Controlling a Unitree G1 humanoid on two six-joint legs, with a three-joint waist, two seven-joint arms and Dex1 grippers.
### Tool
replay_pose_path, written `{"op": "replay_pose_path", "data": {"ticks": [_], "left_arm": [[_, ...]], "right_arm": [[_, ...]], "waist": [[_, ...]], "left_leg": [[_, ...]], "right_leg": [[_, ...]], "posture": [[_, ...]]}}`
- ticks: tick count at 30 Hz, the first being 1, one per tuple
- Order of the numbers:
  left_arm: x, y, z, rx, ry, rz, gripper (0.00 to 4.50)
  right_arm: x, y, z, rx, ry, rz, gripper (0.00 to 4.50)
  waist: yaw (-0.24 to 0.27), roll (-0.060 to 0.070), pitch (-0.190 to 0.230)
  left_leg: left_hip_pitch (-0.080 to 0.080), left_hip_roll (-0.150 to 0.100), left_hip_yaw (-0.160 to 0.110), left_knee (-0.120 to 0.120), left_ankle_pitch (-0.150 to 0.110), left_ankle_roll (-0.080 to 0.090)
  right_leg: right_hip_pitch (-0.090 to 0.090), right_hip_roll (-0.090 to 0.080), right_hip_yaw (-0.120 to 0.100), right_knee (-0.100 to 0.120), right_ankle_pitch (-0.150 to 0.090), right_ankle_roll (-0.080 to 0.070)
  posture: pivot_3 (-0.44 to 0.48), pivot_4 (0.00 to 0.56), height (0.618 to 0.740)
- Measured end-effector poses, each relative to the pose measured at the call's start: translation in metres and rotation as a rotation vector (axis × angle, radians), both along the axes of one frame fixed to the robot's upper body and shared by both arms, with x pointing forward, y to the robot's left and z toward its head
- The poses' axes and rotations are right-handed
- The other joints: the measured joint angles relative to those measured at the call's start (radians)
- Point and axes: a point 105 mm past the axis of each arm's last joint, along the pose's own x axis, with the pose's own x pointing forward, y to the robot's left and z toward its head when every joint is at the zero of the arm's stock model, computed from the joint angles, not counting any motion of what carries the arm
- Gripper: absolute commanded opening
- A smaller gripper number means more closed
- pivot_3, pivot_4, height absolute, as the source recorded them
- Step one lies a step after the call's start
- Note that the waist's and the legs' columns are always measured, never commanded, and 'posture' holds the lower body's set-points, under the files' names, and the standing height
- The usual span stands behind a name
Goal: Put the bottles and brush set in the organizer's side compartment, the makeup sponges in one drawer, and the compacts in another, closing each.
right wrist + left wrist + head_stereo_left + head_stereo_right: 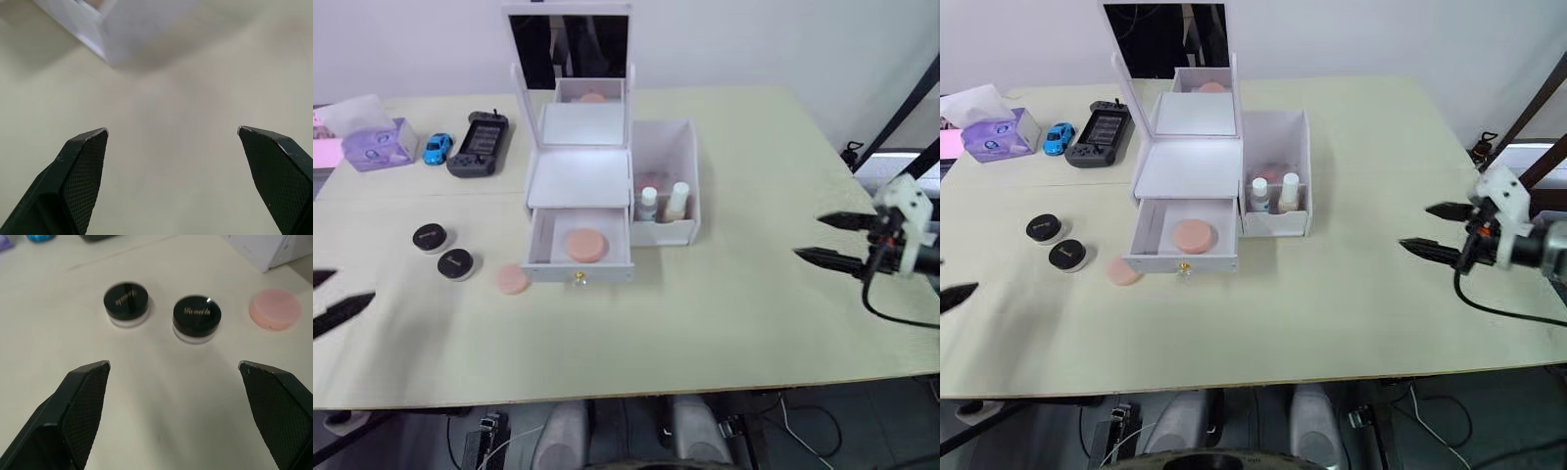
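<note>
I see the white plastic organizer (579,186) with its upright mirror mid-worktop, lower drawer (579,257) pulled out with one flat round pink sponge (585,245) inside. The second pink sponge (512,279) lies on the pale worktop (734,294) just beside the drawer's left corner. Two white-capped bottles (663,202) stand in the side compartment (688,176) (something pinkish behind them, possibly the brush set). My left gripper (173,367), jaws spread wide and empty, faces the two round black compacts (161,311), near but apart. My right gripper (827,238), jaws also spread, hangs well right of the organizer.
</note>
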Motion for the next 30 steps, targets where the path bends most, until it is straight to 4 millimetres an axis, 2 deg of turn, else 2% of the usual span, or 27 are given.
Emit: {"op": "replay_pose_path", "data": {"ticks": [3,6,9,10,14,18,23,30], "left_arm": [[0.004,-0.002,0.005,0.018,-0.025,-0.006,4.43],[0.011,-0.014,0.014,0.013,-0.067,-0.037,4.43],[0.015,-0.043,0.015,-0.025,-0.101,-0.094,4.43],[0.016,-0.059,0.014,-0.045,-0.115,-0.119,4.43],[0.020,-0.096,0.000,-0.096,-0.105,-0.153,4.43],[0.028,-0.118,-0.025,-0.114,-0.061,-0.126,4.43],[0.038,-0.143,-0.052,-0.111,0.019,-0.084,4.43],[0.062,-0.163,-0.065,-0.054,0.039,-0.028,4.43]], "right_arm": [[0.004,0.010,0.012,-0.002,-0.048,0.029,4.50],[0.012,0.035,0.031,0.002,-0.101,0.078,4.50],[0.018,0.077,0.053,0.018,-0.148,0.173,4.50],[0.017,0.096,0.060,0.006,-0.153,0.226,4.50],[0.015,0.141,0.080,-0.006,-0.164,0.335,4.50],[0.012,0.176,0.084,-0.071,-0.092,0.428,4.50],[-0.006,0.194,0.098,-0.089,-0.014,0.532,4.50],[-0.014,0.196,0.093,-0.096,0.075,0.550,4.50]], "waist": [[-0.004,0.001,0.000],[-0.008,0.001,0.000],[-0.010,0.002,0.000],[-0.008,0.002,0.000],[0.004,0.001,0.000],[0.003,0.001,0.000],[0.004,-0.002,-0.001],[0.003,-0.002,-0.001]], "left_leg": [[0.001,0.002,0.001,0.000,-0.001,-0.001],[0.001,0.003,0.001,0.000,-0.002,-0.003],[0.001,0.003,0.003,-0.001,0.000,-0.001],[0.001,0.003,0.003,-0.001,-0.001,-0.002],[0.000,0.003,0.001,-0.002,-0.003,-0.004],[-0.001,0.002,0.001,-0.001,-0.003,-0.004],[0.000,0.002,0.000,0.001,-0.003,-0.004],[0.001,0.002,0.000,0.001,-0.003,-0.004]], "right_leg": [[0.000,0.001,-0.001,0.000,0.000,0.000],[-0.001,0.001,-0.001,0.000,0.000,0.000],[-0.001,0.000,-0.001,0.000,0.000,0.000],[-0.002,0.000,0.000,0.000,0.000,0.000],[-0.002,0.001,-0.001,0.000,0.002,-0.003],[-0.001,0.001,-0.001,0.000,0.002,-0.004],[0.000,0.001,-0.001,0.000,0.000,0.000],[0.000,0.002,-0.001,0.002,0.001,0.000]], "posture": [[0.000,0.150,0.740],[0.000,0.150,0.740],[0.000,0.150,0.740],[0.000,0.150,0.740],[0.000,0.150,0.740],[0.000,0.150,0.740],[0.000,0.150,0.740],[0.000,0.150,0.740]]}}
